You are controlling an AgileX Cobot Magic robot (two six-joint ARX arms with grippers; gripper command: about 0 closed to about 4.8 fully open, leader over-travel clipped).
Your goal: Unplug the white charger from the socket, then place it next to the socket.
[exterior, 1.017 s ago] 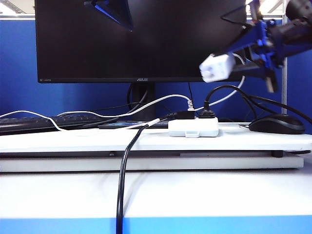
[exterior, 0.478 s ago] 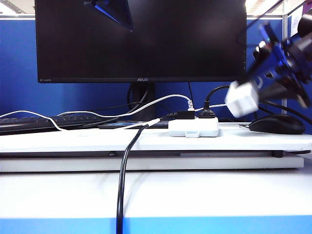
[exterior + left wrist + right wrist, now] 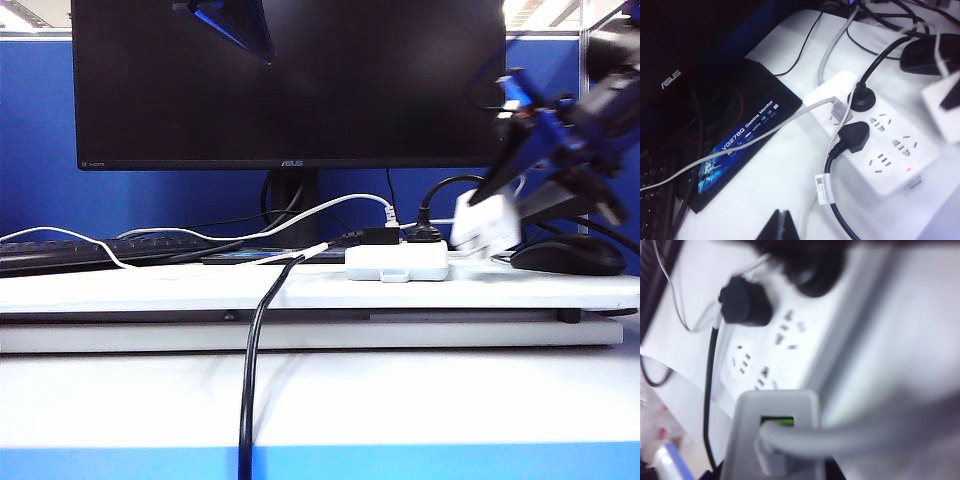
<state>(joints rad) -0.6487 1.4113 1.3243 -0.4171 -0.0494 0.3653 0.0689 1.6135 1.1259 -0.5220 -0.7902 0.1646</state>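
The right gripper (image 3: pixel 505 210) pinches the white charger (image 3: pixel 486 224) in the air, unplugged, just right of the socket (image 3: pixel 397 261) on the white desk (image 3: pixel 150 288). The left gripper (image 3: pixel 781 226) hangs over the desk near the monitor base (image 3: pixel 735 135); its fingers are shut.

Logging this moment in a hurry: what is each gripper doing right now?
Left gripper: only a dark tip shows, holding nothing; it is shut.
Right gripper: closed on the white charger, just right of the socket.
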